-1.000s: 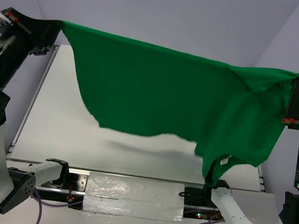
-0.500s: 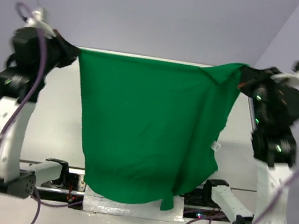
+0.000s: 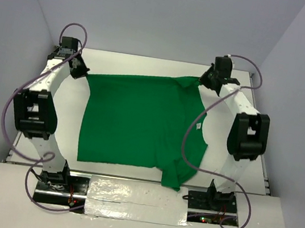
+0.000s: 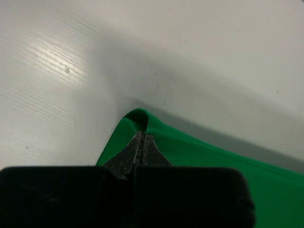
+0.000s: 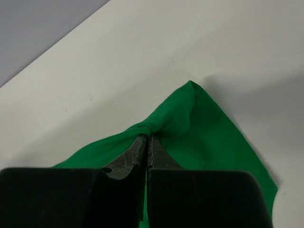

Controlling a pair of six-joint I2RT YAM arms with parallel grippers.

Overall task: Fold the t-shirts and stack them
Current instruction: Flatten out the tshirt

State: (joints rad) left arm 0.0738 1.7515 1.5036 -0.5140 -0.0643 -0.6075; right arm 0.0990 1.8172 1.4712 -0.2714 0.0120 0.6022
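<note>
The bright green t-shirt lies partly on the white table, its far edge held up above it, its near right part folded over and reaching the table's front edge. My left gripper is shut on the shirt's far left corner, a little above the table. My right gripper is shut on the far right corner, where the fabric bunches at the fingertips. A small white tag shows on the shirt's right side.
The white table shows bare strips left, right and behind the shirt. Grey walls close in the back and sides. The arm bases and a taped strip sit at the near edge. Cables loop beside both arms.
Both grippers have moved away from the camera and down, carrying the shirt from hanging in the air to lying partly on the table. Both still hold their corners.
</note>
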